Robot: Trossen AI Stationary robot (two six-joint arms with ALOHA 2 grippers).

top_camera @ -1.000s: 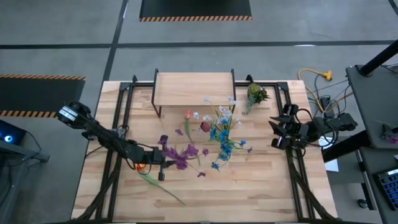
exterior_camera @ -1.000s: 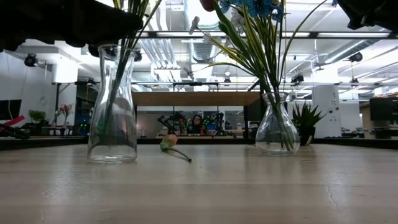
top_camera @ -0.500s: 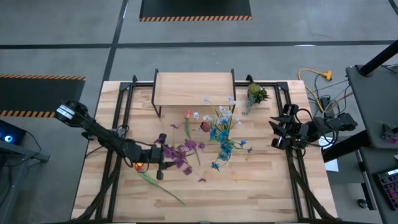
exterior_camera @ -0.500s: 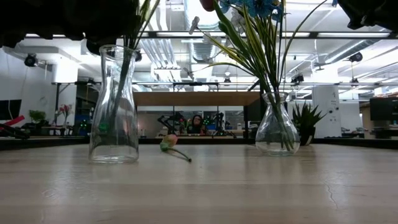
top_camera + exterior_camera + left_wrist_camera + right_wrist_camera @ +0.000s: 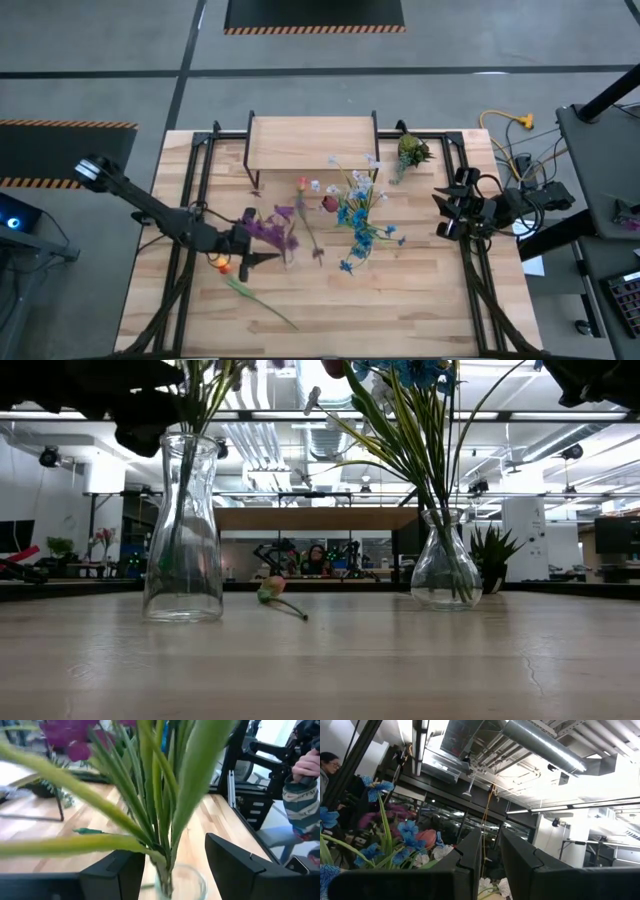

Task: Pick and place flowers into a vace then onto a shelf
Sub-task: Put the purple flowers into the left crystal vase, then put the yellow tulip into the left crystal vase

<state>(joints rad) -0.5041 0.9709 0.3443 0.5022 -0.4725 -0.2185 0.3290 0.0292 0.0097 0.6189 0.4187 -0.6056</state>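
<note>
A tall glass vase (image 5: 182,560) stands at the table's left middle with purple flowers (image 5: 270,228) in it, their green stems (image 5: 160,810) rising from its mouth (image 5: 182,882). My left gripper (image 5: 256,240) is open, with a finger on either side of those stems just above the mouth, apart from them. A round vase (image 5: 445,575) holds blue, white and red flowers (image 5: 358,215). The shelf (image 5: 312,140) stands at the far middle. My right gripper (image 5: 445,210) waits raised at the right, shut and holding nothing.
One loose flower with an orange bud (image 5: 222,266) and a long green stem (image 5: 265,305) lies on the table near the left vase. A yellow-green tuft (image 5: 410,152) stands right of the shelf. A person's hand and sleeve (image 5: 302,780) show beyond the table's edge.
My left gripper has opened and let go of the purple flowers' stems, and has drawn back a little toward the table's left edge. The flowers now stand more upright in the tall vase, their blooms swung toward the far left.
</note>
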